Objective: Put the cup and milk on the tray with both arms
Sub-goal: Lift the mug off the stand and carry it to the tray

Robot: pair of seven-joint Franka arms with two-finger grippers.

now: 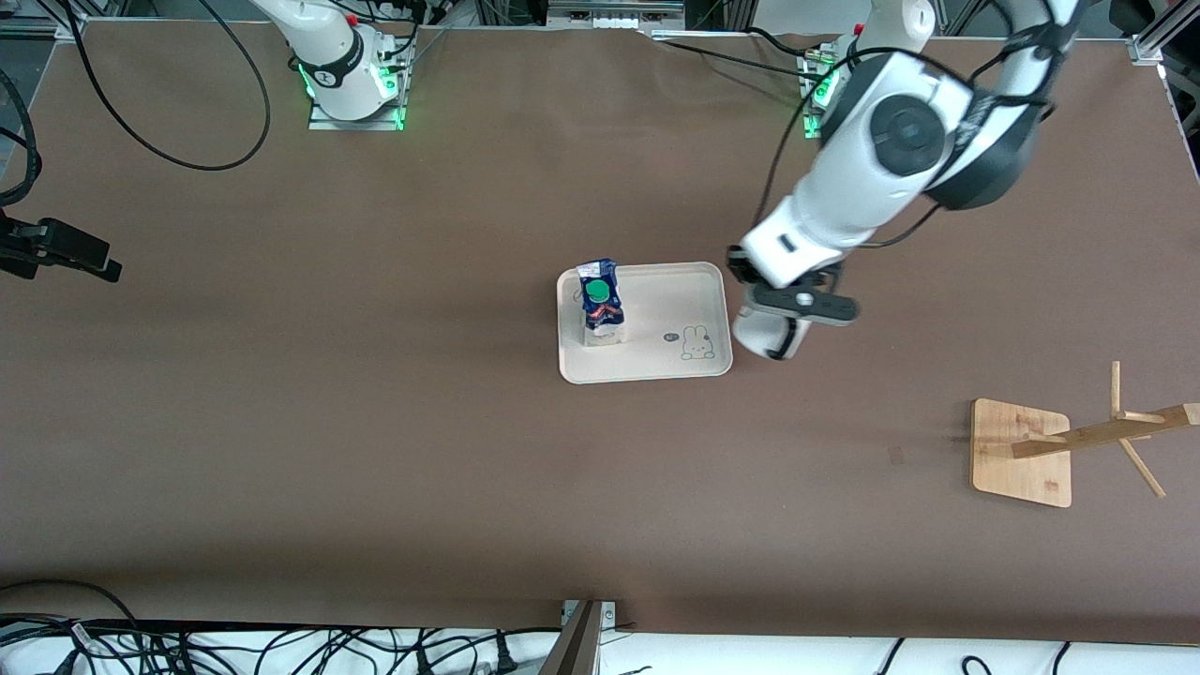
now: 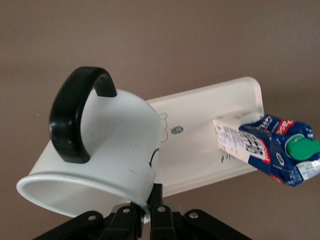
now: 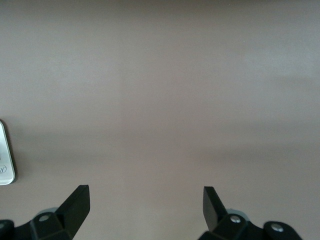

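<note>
Cup (image 2: 100, 155) is seen clamped by its rim between the fully closed fingers (image 2: 152, 212) of the left gripper (image 1: 792, 323), tipped on its side in the wrist view, black handle uppermost. It is being carried in the air just off the tray's edge, at the end toward the left arm, over bare surface (image 1: 375, 450).

Milk (image 1: 600, 300) is already stood upright on the tray (image 1: 656, 370), green cap showing, at the end toward the right arm. So one half of the job appears to be done, and the cup's delivery is the step in hand.

What the next move seems to call for: the cup has to be brought over the open part of the tray, between the carton and the bunny drawing, turned upright, lowered until it rests, and only then let go. Room is available there, though the carton should be given a wide berth so it is not knocked over.

Right gripper (image 3: 145, 205) is shown in its own wrist view with fingers spread wide and nothing between them, over bare surface with a corner of the tray just in sight; that arm is waiting.

A wooden rack (image 1: 1031, 450) is stood well apart, toward the left arm's end and nearer the front camera, clear of the path.
</note>
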